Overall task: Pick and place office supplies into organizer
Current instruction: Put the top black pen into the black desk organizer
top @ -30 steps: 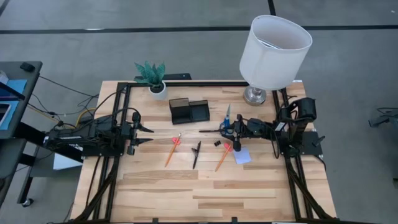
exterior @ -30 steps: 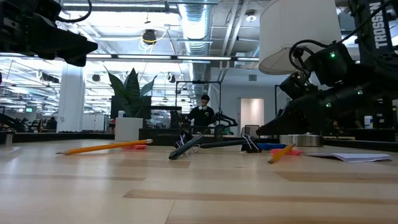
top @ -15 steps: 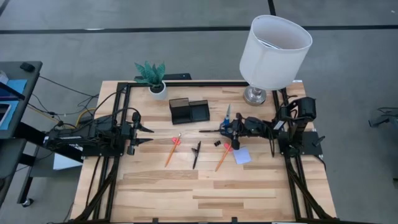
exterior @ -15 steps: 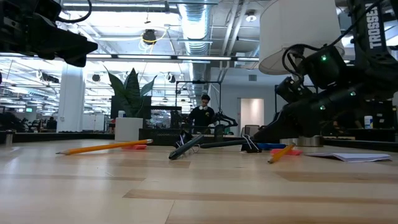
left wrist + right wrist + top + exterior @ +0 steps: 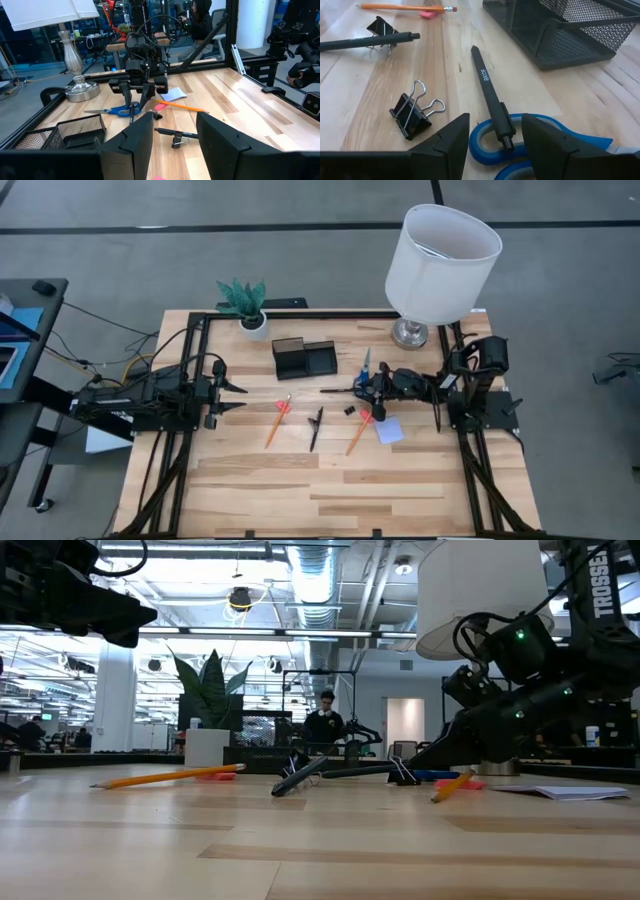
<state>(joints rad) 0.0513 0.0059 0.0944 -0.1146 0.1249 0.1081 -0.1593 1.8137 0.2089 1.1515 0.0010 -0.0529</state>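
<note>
My right hand [image 5: 495,135], fingers parted, straddled a black pen [image 5: 490,95] lying across the blue-handled scissors [image 5: 520,145] near the organizer [image 5: 305,358]; my left hand [image 5: 240,397] waited open above the tabletop [image 5: 300,480].

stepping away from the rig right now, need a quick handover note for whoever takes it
Right gripper: open, low at the right of the table, fingers either side of a black pen that lies across the scissors.
Left gripper: open, empty, hovering over the left of the table.
On the table: two pencils, a second pen, clip, eraser, note pad.
Done: nothing shows in the organizer.
Left: grasp the pen, then move everything into the organizer.
</note>
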